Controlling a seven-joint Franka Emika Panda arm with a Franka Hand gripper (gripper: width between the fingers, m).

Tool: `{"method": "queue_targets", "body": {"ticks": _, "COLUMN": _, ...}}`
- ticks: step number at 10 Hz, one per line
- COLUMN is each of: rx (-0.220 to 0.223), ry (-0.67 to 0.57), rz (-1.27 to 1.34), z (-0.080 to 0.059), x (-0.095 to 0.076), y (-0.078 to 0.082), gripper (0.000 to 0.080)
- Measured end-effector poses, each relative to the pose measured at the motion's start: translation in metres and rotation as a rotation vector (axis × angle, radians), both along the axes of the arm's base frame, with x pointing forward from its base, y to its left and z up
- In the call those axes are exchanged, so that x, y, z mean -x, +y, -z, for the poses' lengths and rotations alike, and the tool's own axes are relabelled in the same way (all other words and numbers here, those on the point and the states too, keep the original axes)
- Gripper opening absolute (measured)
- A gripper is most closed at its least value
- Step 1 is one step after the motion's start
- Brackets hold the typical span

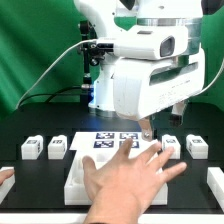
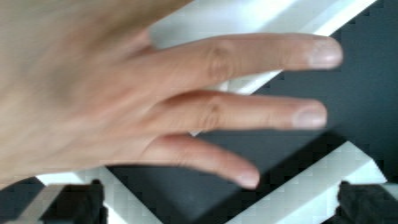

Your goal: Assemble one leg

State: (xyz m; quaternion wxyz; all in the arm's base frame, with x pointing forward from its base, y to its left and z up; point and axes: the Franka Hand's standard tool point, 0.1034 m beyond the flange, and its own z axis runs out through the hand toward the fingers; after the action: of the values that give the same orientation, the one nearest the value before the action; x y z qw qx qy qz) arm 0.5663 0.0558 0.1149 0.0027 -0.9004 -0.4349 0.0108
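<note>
Several small white legs stand in a row on the black table in the exterior view: two at the left (image 1: 31, 148) (image 1: 58, 147) and two at the right (image 1: 171, 145) (image 1: 198, 147). My gripper (image 1: 149, 129) hangs above the table behind the large white base (image 1: 78, 183), between the marker board and the right-hand legs. It holds nothing. In the wrist view my gripper (image 2: 214, 205) is open, with its dark fingers (image 2: 63, 200) far apart. A person's hand (image 2: 160, 90) fills most of that view and lies over the white base (image 2: 342, 168). Legs show there too.
A person's hand (image 1: 125, 185) is raised above the white base at the front of the table. The marker board (image 1: 108, 140) lies behind it. Further white pieces sit at the table's right edge (image 1: 214, 186) and left edge (image 1: 5, 180).
</note>
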Motion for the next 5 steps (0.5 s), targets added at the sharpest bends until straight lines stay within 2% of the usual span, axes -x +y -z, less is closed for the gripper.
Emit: {"method": "queue_targets", "body": {"ticks": 5, "rx": 0.000, "ry": 0.002, "rz": 0.000, "z": 0.0009, "x": 0.0003, "y": 0.0000, "gripper": 0.0650}}
